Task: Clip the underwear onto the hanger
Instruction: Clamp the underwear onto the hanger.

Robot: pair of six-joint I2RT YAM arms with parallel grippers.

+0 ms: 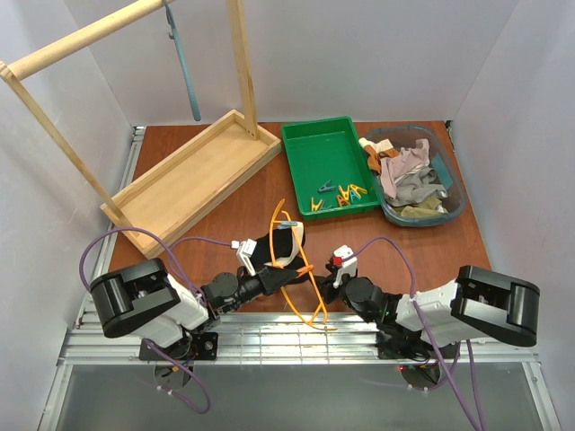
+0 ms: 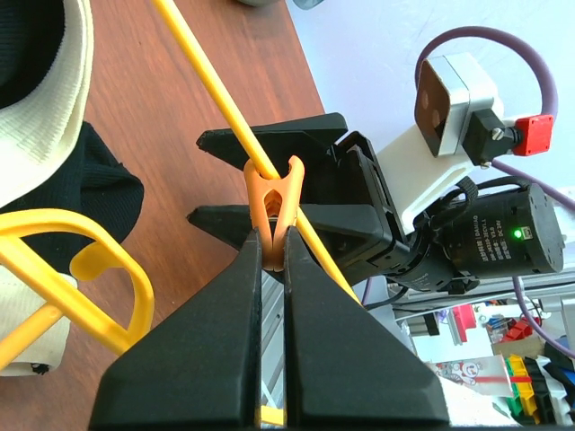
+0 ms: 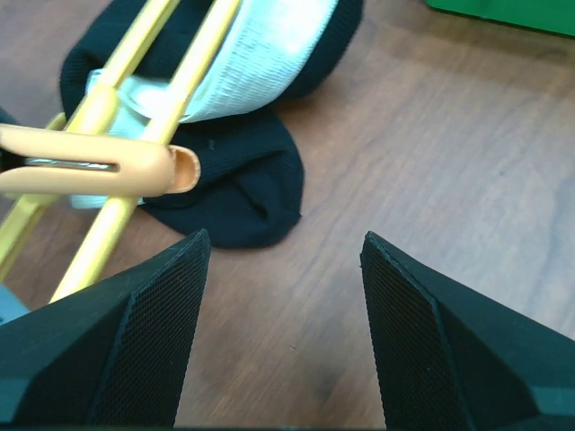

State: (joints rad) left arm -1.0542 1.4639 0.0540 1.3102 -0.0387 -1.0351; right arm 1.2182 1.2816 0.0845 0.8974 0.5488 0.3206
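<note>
The underwear (image 3: 238,193) lies on the brown table (image 3: 449,162) near its front edge, between the two arms and close to both. It is a bunched black heap with the pale waistband turned up. The hanger (image 2: 199,63) lies across it, with its thin yellow bars over the waistband and one long bar running out past the fabric toward the right arm.

The left gripper (image 2: 274,250) has its fingers pressed together on the tail of an orange clothespin (image 2: 272,202). The pin's rounded mouth sits around that long bar, right at the edge of the fabric. It appears to straddle the bar rather than bite it, though the angle does not settle this.

The right gripper (image 3: 285,238) is just beyond the pin with its fingers spread wide and nothing between them. It hovers low over bare wood beside the black heap.

Farther back are a green tray (image 1: 328,144) with a few coloured pegs (image 1: 340,193), a clear tub (image 1: 454,205) of mixed clothes, and a wooden rack (image 1: 198,171) with a grey-blue hanger (image 1: 184,67) hung on its rail.
</note>
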